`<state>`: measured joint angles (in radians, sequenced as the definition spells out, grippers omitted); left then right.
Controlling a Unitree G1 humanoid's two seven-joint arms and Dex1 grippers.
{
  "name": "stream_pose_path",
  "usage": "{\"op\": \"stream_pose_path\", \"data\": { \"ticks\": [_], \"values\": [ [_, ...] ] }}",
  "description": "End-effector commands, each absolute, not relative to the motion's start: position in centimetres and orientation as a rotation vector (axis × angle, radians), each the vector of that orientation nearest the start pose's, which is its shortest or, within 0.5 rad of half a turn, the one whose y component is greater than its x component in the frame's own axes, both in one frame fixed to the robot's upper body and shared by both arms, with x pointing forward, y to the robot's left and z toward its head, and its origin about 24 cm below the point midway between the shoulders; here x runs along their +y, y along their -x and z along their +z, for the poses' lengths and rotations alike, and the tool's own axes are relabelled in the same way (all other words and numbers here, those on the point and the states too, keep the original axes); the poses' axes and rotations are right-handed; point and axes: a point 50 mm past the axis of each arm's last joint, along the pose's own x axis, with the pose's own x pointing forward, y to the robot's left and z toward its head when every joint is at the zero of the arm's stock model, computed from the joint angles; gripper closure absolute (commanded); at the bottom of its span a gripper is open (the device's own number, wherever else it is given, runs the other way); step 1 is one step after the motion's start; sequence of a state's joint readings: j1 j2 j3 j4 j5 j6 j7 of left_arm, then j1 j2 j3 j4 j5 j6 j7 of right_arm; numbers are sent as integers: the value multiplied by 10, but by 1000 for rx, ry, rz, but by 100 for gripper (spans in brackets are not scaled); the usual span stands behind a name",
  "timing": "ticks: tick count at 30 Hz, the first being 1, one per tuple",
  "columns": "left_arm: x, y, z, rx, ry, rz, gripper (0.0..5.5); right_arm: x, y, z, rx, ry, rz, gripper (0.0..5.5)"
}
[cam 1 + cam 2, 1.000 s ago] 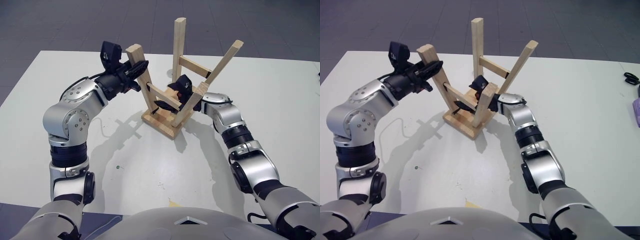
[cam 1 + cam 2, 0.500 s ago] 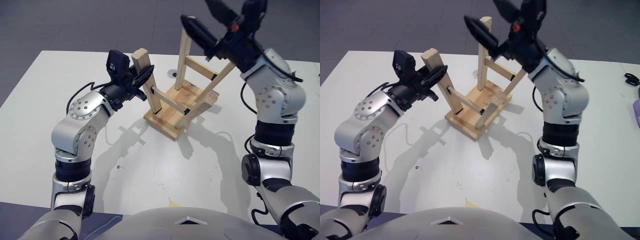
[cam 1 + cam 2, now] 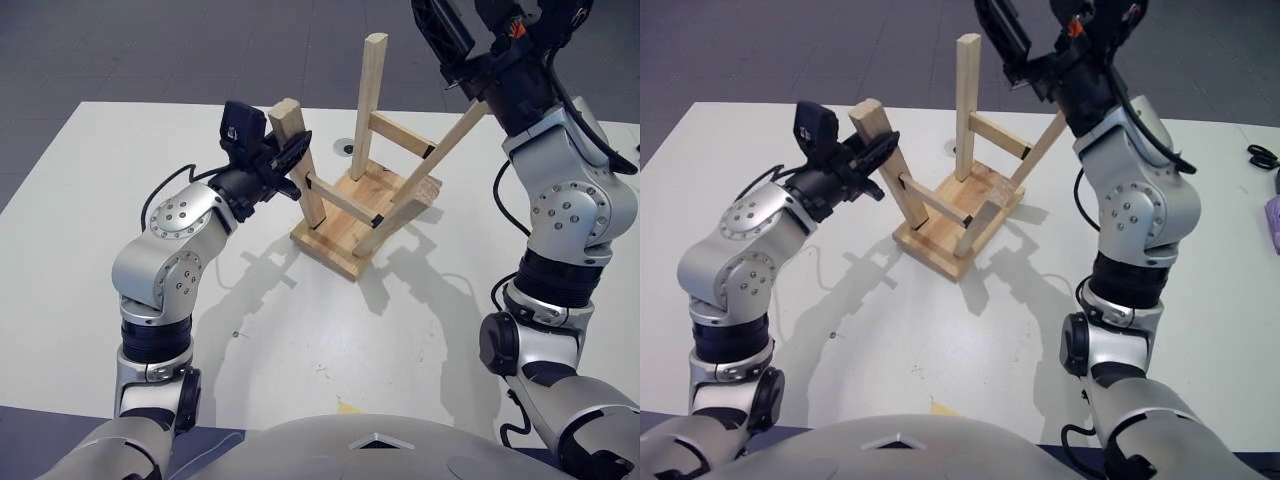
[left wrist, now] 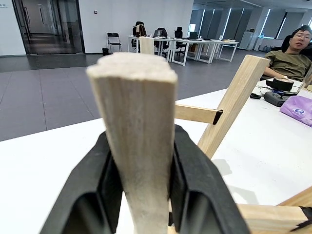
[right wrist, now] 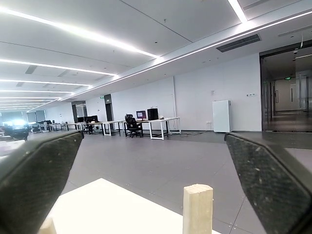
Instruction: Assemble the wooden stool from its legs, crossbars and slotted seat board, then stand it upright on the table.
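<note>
Wooden leg (image 3: 313, 202) in bent-armed left claw (image 3: 288, 158)

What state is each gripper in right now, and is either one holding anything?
Left gripper: shut on a stool leg.
Right gripper: open, holding nothing.

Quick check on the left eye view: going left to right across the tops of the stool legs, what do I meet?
left gripper, shut on the near leg → far leg → right gripper, open
</note>
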<state>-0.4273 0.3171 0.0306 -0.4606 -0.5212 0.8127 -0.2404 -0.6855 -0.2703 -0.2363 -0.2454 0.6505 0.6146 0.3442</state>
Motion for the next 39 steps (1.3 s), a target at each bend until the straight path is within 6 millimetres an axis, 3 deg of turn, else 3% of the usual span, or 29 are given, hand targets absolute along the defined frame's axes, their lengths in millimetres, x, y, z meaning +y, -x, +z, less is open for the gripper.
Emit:
{"op": "stream_pose_path", "data": {
  "ticks": [1,9,14,16,19,20,21,23,25,30,35,39],
  "values": [
    [126,-274,225,-156,60,-674,358,-151,-305,256,-390,-245,639,10],
    [142,-280,277,-315,84,-628,228,-152,-301,253,-396,-270,633,10],
    [147,-289,348,-603,235,-618,146,-149,-300,253,-403,-286,628,10],
    [141,-299,337,-535,254,-663,116,-148,-300,254,-408,-297,632,10],
    [115,-317,243,-162,91,-733,65,-146,-299,252,-399,-305,631,10],
    [108,-311,211,-36,58,-782,46,-144,-299,249,-386,-304,627,10],
    [103,-299,191,35,48,-836,30,-142,-299,246,-376,-303,630,10],
    [92,-276,175,87,67,-933,12,-139,-297,242,-360,-301,632,10],
    [85,-267,178,64,114,-957,12,-138,-294,238,-350,-303,626,10],
    [83,-272,210,-62,215,-921,12,-135,-291,233,-342,-316,626,10],
    [84,-273,240,-175,272,-889,12,-144,-276,256,-463,-464,697,10],
    [100,-270,300,-399,417,-868,12,-148,-251,280,-569,-594,841,10]
  ]
}}
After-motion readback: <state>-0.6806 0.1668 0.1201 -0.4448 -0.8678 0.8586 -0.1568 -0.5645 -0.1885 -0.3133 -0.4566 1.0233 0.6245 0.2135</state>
